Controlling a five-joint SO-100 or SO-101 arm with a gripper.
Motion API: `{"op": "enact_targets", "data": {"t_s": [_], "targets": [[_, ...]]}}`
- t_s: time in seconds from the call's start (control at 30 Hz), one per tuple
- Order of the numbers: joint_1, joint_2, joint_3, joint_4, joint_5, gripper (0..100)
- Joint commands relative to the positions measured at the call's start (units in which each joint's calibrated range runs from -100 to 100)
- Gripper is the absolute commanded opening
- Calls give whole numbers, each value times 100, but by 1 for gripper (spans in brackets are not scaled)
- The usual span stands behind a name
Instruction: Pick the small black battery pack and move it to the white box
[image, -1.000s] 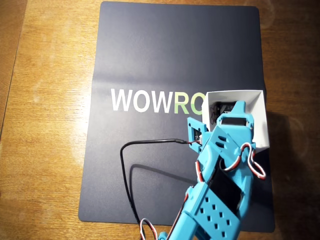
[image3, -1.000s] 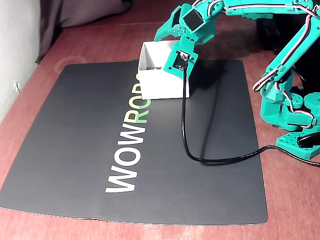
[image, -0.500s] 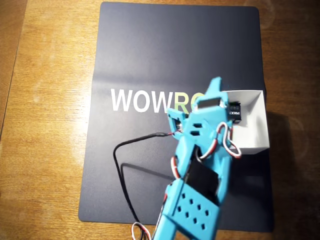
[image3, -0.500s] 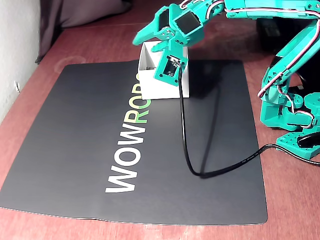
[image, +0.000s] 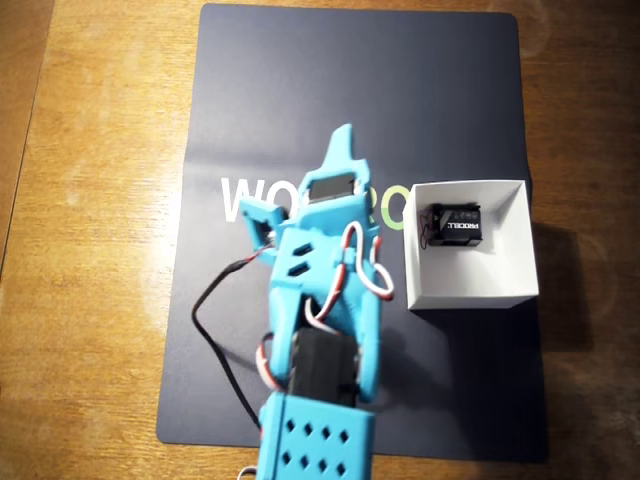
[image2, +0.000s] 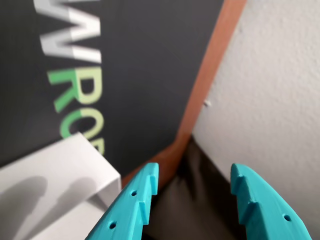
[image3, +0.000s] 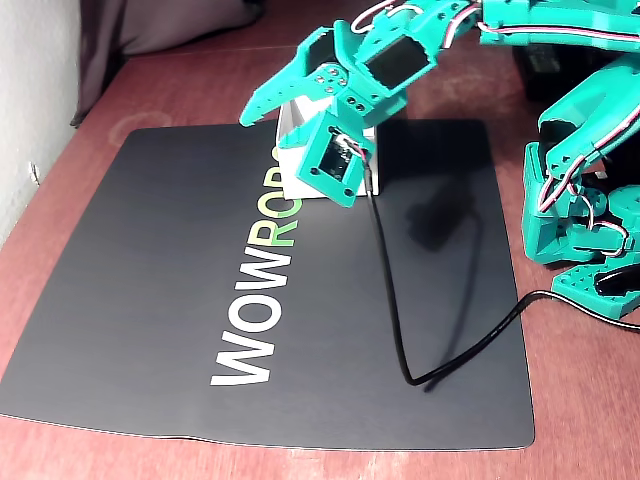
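The battery pack (image: 455, 226), likely rigid, light and slick, lies in the white box (image: 512, 285) centre-right; gripper (image2: 192, 187) spread, empty.

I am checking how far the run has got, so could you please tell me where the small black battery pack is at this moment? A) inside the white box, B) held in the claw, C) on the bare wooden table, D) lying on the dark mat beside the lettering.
A: in the overhead view the battery pack lies inside the white box, while the claw is open and empty.
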Motion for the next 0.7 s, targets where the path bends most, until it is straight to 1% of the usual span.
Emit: {"op": "enact_targets", "data": {"t_s": [0.0,0.23,0.37,0.53,0.67], "targets": [[-307,-476,-53,592,-318,17],[-307,-1467,781,1468,-280,17],[-307,-2134,1262,1486,-318,17],[-389,-2458,1543,1363,-350,17],[-424,-2484,1625,1232,-877,17]]}}
